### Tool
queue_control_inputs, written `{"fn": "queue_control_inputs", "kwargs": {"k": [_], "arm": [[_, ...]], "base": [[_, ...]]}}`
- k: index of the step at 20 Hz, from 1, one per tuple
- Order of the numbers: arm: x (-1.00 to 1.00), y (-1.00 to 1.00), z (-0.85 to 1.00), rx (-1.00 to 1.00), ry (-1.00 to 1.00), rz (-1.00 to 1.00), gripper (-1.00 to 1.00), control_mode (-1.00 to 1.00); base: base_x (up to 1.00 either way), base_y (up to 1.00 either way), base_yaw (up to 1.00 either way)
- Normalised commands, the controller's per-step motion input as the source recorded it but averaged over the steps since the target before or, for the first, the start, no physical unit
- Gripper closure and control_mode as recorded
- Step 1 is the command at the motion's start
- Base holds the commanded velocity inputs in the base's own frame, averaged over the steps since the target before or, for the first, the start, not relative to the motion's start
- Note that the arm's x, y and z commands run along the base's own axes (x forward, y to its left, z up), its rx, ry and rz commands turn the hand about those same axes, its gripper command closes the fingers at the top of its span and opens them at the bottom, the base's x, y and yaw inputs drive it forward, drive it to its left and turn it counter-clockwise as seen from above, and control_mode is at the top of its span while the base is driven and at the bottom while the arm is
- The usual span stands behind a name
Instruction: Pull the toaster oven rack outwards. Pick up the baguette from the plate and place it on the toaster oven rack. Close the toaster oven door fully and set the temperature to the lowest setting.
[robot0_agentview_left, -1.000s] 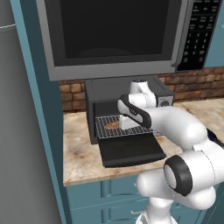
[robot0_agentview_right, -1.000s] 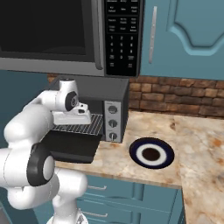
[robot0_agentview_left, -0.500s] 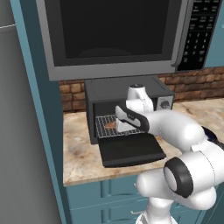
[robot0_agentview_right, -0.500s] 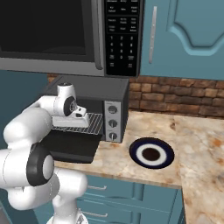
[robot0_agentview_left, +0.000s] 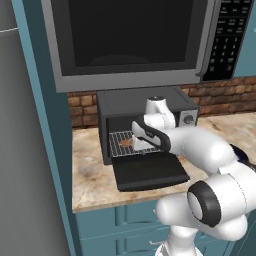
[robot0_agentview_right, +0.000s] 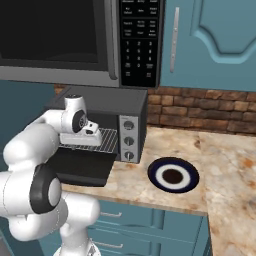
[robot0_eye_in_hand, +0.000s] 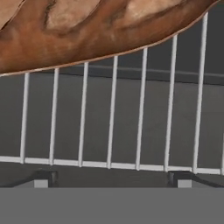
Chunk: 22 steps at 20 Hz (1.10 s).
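In the left base view, the oven (robot0_agentview_left: 145, 125) sits on the surface (robot0_agentview_left: 92, 172) under a large microwave (robot0_agentview_left: 135, 42). Its door (robot0_agentview_left: 150, 172) hangs open, lying flat out toward the front. The rack (robot0_agentview_left: 122, 142) shows in the cavity with the baguette (robot0_agentview_left: 126, 143) resting on it, left of the white arm. The hand (robot0_agentview_left: 141, 145) is low over the rack, just beside the baguette; its fingers are hard to make out from here.

In the right base view, the arm reaches in from the left and the hand (robot0_agentview_right: 90, 136) lies above the rack (robot0_agentview_right: 106, 141), to the left of the oven's knob panel (robot0_agentview_right: 129, 140). The door (robot0_agentview_right: 82, 167) is down. A dark plate (robot0_agentview_right: 173, 175) lies on the surface (robot0_agentview_right: 225, 165) to the right of the oven, well apart from it.

In the hand view, the baguette (robot0_eye_in_hand: 92, 30) lies across the top on the rack's wires (robot0_eye_in_hand: 111, 127). The two fingertips (robot0_eye_in_hand: 43, 178) stand wide apart at the bottom, holding nothing.
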Motion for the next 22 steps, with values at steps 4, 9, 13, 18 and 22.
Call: {"fn": "queue_control_inputs", "kwargs": {"k": [4,9,13,18,22], "arm": [[-0.09,0.0,-0.04,0.0,-0.11,-0.12,-1.0,-1.0],[0.0,0.0,-0.14,0.0,-0.2,-0.14,-1.0,-1.0],[-0.18,0.0,0.0,0.0,-0.09,-0.09,-1.0,-1.0],[-0.39,0.0,0.19,0.0,0.01,-0.04,-1.0,-1.0],[-0.25,0.0,-0.02,0.0,0.0,0.0,-1.0,-1.0]], "base": [[0.0,0.0,0.0],[0.0,0.0,0.0],[0.0,0.0,0.0],[0.0,0.0,0.0],[0.0,0.0,0.0]]}}
